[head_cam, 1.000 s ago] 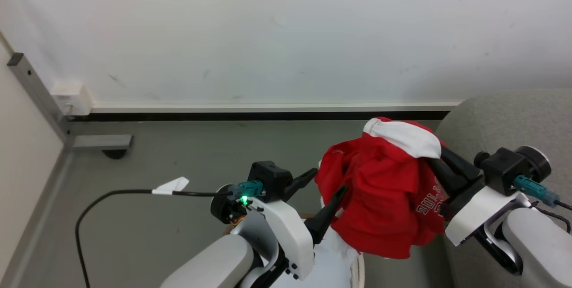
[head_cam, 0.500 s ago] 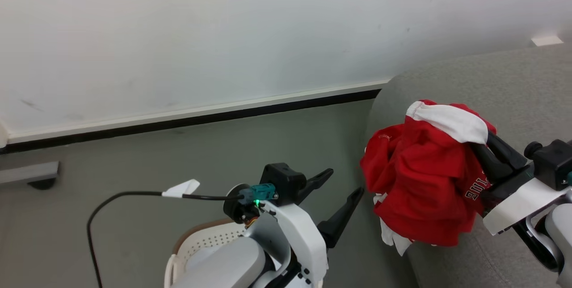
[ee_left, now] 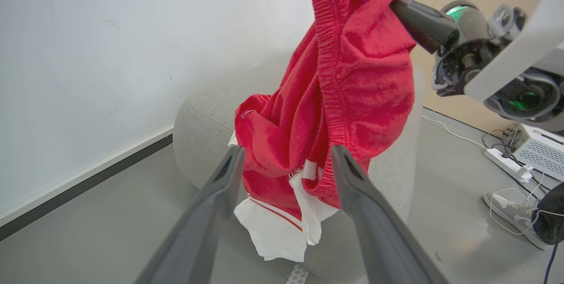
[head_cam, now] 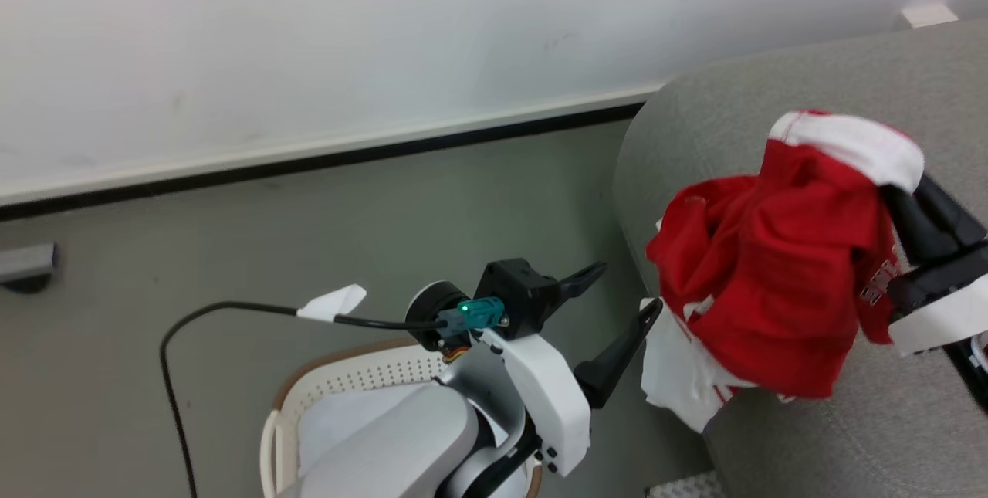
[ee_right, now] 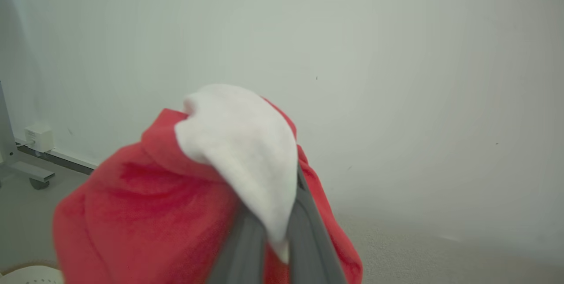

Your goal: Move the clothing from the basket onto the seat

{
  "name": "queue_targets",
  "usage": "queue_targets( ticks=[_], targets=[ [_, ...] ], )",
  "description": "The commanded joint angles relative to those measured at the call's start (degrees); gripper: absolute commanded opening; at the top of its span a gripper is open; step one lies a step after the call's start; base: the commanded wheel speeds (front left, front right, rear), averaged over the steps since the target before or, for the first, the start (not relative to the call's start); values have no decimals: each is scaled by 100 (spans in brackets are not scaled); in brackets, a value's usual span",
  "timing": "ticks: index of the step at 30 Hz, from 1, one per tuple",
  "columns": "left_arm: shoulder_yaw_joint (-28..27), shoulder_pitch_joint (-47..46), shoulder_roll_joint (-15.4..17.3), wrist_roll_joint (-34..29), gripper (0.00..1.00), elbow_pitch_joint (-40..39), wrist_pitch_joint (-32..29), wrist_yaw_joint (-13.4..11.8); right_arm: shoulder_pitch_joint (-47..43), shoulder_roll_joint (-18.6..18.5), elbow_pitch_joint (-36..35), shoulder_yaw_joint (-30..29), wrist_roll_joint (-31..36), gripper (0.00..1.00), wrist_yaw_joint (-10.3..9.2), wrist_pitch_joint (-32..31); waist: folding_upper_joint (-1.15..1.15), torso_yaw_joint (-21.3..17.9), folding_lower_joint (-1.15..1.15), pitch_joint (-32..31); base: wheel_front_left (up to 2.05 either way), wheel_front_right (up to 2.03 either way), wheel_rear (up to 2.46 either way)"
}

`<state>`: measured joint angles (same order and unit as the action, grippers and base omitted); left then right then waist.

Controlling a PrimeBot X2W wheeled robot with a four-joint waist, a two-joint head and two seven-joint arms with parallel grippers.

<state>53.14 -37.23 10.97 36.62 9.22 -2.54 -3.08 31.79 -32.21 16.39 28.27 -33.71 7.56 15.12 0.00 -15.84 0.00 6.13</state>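
Power strip (ee_left: 506, 163) and shoe (ee_left: 511, 218) on grey floor (ee_left: 88, 240).

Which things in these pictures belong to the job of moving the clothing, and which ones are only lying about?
Belong to the job: red jersey, held by the right claw; grey seat; white laundry basket; open left claw.
Only lying about: black cable; pale cloth in the basket; power strip; a person's shoe.
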Motion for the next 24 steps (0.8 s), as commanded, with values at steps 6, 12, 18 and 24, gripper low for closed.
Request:
queue_targets(
  ticks=[6, 12, 18, 24],
  targets=[
    [23, -560, -1, -283, 100, -117, -168, 30, 1001, -90, 288, -921, 176, 0, -14, 3, 0, 446, 0, 1157, 0, 0, 0],
    [-49, -1292, -29, -557, 100, -273, -286, 34, 2414, -519, 1091, -2053, 492, 0, -14, -51, 0, 884, 0, 2157, 0, 0, 0],
    [-182, -1812, -85, -721, 100, -460, -256, -26, 3710, -935, 2192, -3186, 961, 0, -14, -210, 0, 1158, 0, 2829, 0, 0, 0],
    [-196, -1949, -97, -802, 100, -543, -242, -77, 4184, -1162, 3310, -3986, 1789, 0, -14, -101, 0, 1261, 0, 3148, 0, 0, 0]
  ],
)
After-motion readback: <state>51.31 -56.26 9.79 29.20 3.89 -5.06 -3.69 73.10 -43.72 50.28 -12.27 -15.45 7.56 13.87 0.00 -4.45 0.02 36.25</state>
